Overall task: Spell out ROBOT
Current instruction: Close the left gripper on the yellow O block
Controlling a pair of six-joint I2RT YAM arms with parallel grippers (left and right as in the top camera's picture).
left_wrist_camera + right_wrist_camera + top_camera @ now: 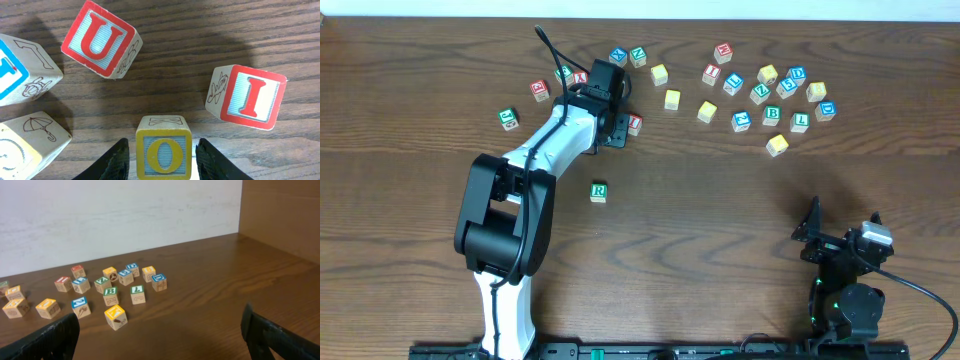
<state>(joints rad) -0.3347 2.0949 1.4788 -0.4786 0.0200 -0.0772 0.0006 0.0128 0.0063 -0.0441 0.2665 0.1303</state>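
Wood-grain table (720,220), white wall (100,220) behind; left fingers (112,162) flank yellow O cube (163,150).

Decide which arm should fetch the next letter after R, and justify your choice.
Left. The left pincer straddles the yellow O cube, near the lone R cube. The right pincer sits open, well away from both.

Left tool (162,150) part-spread, right tool (160,325) spread wide.
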